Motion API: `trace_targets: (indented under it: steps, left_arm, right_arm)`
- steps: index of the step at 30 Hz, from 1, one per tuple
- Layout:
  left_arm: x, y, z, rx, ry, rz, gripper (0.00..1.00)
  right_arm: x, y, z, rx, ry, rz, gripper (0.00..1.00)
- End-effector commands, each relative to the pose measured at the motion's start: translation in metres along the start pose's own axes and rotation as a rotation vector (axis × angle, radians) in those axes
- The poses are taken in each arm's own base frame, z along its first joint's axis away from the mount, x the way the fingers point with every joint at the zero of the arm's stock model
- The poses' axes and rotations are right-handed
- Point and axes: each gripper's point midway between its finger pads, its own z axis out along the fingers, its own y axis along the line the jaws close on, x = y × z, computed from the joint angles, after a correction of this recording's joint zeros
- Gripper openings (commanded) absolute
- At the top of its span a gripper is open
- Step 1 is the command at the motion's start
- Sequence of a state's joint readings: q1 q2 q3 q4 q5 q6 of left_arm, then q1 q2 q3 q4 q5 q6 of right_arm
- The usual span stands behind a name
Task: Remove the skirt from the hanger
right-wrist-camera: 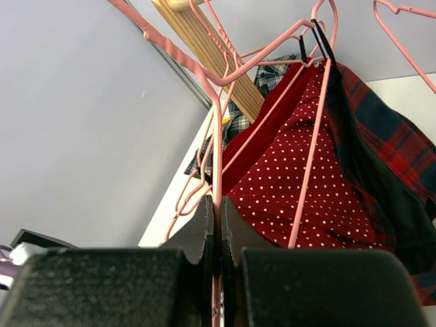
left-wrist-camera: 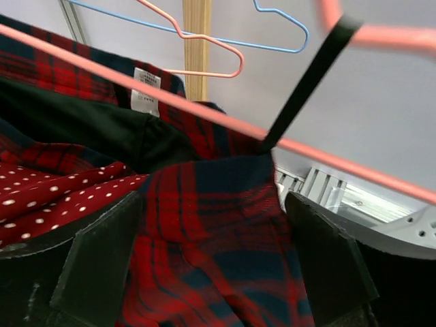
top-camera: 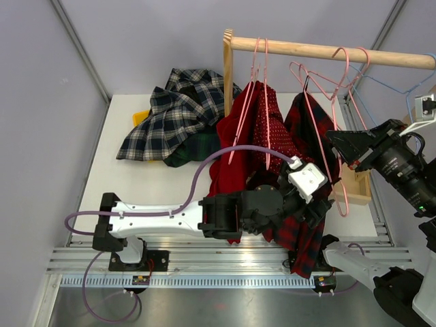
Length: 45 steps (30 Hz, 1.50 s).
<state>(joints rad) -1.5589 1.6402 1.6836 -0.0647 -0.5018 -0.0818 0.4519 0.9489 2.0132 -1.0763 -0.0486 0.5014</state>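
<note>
the skirt (top-camera: 305, 235) is red-and-navy plaid, its hanger (left-wrist-camera: 340, 161) pink, its neighbour (top-camera: 269, 122) red with white dots, the heap (top-camera: 170, 116) navy-and-white plaid.

Non-task items only: wooden rail (top-camera: 327, 51) across the top, on a wooden post (top-camera: 227, 68). Red polka-dot garment (top-camera: 272, 119) and plain red cloth (top-camera: 235, 146) hang just right of the post, touching. Blue wire hanger (left-wrist-camera: 238, 43) sits near the rail's right end. On the white table (top-camera: 157, 184), left of the post, there's a heap of navy-white plaid cloth (top-camera: 170, 116) over dark green plaid (top-camera: 194, 150), with a yellow item (top-camera: 140, 117) at its left edge. Small wooden box (top-camera: 357, 187) at the table's right edge.
</note>
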Motion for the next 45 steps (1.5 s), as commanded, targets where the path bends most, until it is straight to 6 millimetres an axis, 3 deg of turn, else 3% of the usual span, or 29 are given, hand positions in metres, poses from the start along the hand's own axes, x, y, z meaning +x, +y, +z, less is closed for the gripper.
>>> trace_targets:
  steps: [1,4,5,6,7,8,13,16,19,20,27,32,37,38,42,43,45]
  left_arm:
    - [-0.010,-0.002,0.010,-0.029,-0.071,-0.016,0.81]
    - [-0.010,-0.006,0.014,-0.016,-0.077,-0.015,0.58]
    - [-0.011,-0.007,0.015,-0.015,-0.077,-0.012,0.29]
    - [-0.021,-0.007,0.014,-0.013,-0.090,-0.019,0.14]
    - [-0.022,-0.006,0.013,-0.014,-0.086,-0.019,0.04]
    - [-0.025,-0.009,0.011,-0.010,-0.091,-0.019,0.00]
    - [-0.062,-0.019,-0.007,0.025,-0.148,-0.020,0.00]
    - [-0.076,-0.029,-0.019,0.030,-0.157,0.037,0.00]
    - [-0.086,-0.044,-0.030,0.058,-0.163,0.074,0.00]
    - [-0.098,-0.052,-0.037,0.077,-0.182,0.082,0.00]
    - [-0.109,-0.093,-0.063,0.218,-0.190,0.127,0.00]
    - [-0.081,-0.113,-0.061,0.274,-0.117,0.146,0.00]
    - [-0.040,-0.121,-0.063,0.302,-0.028,0.139,0.00]
    - [-0.034,-0.119,-0.062,0.296,-0.015,0.138,0.00]
    - [0.001,-0.092,-0.052,0.147,0.033,0.173,0.00]
    - [0.006,-0.071,-0.046,0.051,0.043,0.185,0.00]
    - [0.010,-0.051,-0.042,-0.016,0.062,0.202,0.00]
  right_arm:
    - [-0.047,0.041,-0.023,-0.164,-0.167,0.000,0.00]
    - [-0.048,0.044,-0.025,-0.175,-0.167,0.008,0.00]
    - [-0.048,0.044,-0.025,-0.177,-0.170,0.008,0.00]
    - [-0.047,0.043,-0.023,-0.175,-0.167,0.008,0.00]
    - [-0.047,0.042,-0.025,-0.174,-0.174,0.008,0.00]
    - [-0.046,0.040,-0.023,-0.163,-0.177,0.008,0.00]
    - [-0.042,0.025,-0.015,-0.130,-0.228,-0.023,0.00]
    - [-0.036,0.014,0.001,-0.091,-0.219,-0.041,0.00]
    - [-0.036,0.001,0.011,-0.052,-0.261,-0.054,0.00]
    - [-0.036,-0.002,0.013,-0.041,-0.273,-0.058,0.00]
    - [-0.049,-0.025,0.023,0.050,-0.397,-0.073,0.00]
    - [-0.060,-0.031,0.022,0.085,-0.465,-0.056,0.00]
    - [-0.070,-0.017,0.022,0.046,-0.457,-0.071,0.00]
    - [-0.080,-0.009,0.013,0.027,-0.478,-0.068,0.00]
    - [-0.077,0.003,-0.004,-0.006,-0.413,-0.032,0.00]
    - [-0.071,0.010,-0.009,-0.043,-0.380,0.009,0.00]
    - [-0.054,0.011,-0.016,-0.054,-0.304,0.064,0.00]
